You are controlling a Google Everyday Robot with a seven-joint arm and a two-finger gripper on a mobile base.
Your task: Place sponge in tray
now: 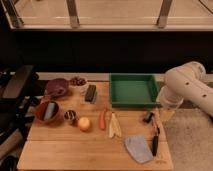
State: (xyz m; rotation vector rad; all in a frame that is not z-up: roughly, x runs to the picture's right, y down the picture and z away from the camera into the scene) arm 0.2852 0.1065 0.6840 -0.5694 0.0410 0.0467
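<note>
gripper (166, 113): at the end of the white arm (189, 89), well above the right edge of the wooden surface (65, 147), pointed down.
jaws: released, spread wide, touching none of the objects.
tray (132, 91): green, rectangular, low walls; just left of the jaws and a little farther back, its near right corner closest to them.
small black object (148, 117): on the surface just left of the jaws; kind cannot be told.
dark slim tool (155, 142): lying lengthwise, nearer the camera than the jaws and slightly left.
grey-blue cloth (138, 148): flat, just left of the tool, near the front edge of the surface.
pale yellow piece (114, 126): left of the jaws, in front of the tray.
orange-red stick (103, 120): just beside the pale yellow piece, on its far side from the jaws.
round orange fruit (84, 123): farther left again, near the stick.
small dark cup (70, 116): just beyond the fruit.
dark block (90, 93): left of the tray, apart from it, farther back than the jaws.
sponge (48, 110): pale blue-grey block lying inside the red bowl, well apart from the jaws at the far left end of the surface; not in the tray.
red bowl (38, 113): round, just left of the small dark cup.
purple bowl (56, 89): behind the red bowl, far left and farther back than the jaws.
small bowl of brown pieces (77, 81): between the purple bowl and the dark block.
</note>
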